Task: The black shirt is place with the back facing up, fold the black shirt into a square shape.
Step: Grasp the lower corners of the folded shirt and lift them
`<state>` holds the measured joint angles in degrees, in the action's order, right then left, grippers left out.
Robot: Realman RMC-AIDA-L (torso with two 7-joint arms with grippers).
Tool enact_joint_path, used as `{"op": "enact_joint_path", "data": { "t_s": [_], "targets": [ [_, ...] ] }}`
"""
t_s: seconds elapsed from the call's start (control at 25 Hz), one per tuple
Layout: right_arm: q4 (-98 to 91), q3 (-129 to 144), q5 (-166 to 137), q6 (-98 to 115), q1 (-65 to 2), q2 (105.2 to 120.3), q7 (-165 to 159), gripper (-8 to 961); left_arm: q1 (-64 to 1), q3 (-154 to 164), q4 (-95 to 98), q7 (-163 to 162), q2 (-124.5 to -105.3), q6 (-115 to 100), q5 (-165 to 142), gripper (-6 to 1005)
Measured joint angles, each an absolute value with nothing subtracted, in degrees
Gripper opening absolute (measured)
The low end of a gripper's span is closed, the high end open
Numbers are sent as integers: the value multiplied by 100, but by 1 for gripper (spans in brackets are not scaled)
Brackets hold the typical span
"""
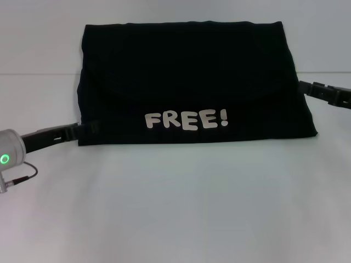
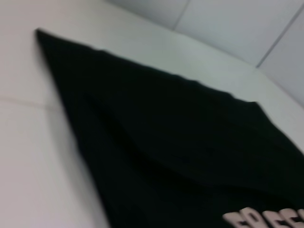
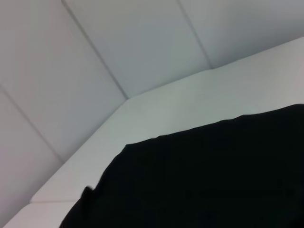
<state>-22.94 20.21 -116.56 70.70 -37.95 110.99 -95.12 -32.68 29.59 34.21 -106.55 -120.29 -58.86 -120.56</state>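
Lying flat on the plain white counter, the large black soft fabric shirt is folded into a wide rectangle, its cream "FREE!" lettering facing up near the close edge. At its near left corner the left claw touches the cloth; farther back, the right claw hovers above the right edge. Whether either claw is spread or pinching cannot be told.

We see even, soft, bright light with hardly any shadow on the pale smooth tabletop. The large black fabric shirt reads so dark that its folds barely show. Both wrist views are soft and blurred; the cream lettering smears.
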Motion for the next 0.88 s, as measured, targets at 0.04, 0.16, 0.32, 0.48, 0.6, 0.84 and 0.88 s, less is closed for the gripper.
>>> {"op": "enact_joint_path", "data": {
  "t_s": [0.04, 0.16, 0.32, 0.48, 0.6, 0.84, 0.88],
  "targets": [
    [-2294, 2031, -11656, 7114, -3789, 11097, -9510, 625, -3265, 2942, 3414, -10719, -12029, -5842, -12104, 683],
    [-2299, 2028, -11644, 7159, -3792, 11087, -9518, 625, -3265, 2933, 3364, -10830, -12030, -5665, -12164, 683],
    [-2319, 2029, -11635, 7139, -3835, 11090, -9519, 625, -3330, 2985, 3170, -10853, -12031, -5421, -12172, 683],
    [-2364, 2024, -11632, 7087, -3843, 11131, -9521, 624, -3422, 3020, 2965, -10825, -12020, -5258, -12175, 682],
    [-2370, 2006, -11629, 7083, -3843, 11136, -9522, 624, -3444, 3047, 2929, -10799, -12016, -5240, -12177, 682],
    [-2370, 2000, -11627, 7073, -3835, 11128, -9525, 625, -3458, 3134, 2945, -10801, -12017, -5114, -12179, 683],
    [-2370, 2000, -11627, 7068, -3835, 11127, -9525, 625, -3459, 3134, 2958, -10801, -12017, -5096, -12178, 683]
  ]
}}
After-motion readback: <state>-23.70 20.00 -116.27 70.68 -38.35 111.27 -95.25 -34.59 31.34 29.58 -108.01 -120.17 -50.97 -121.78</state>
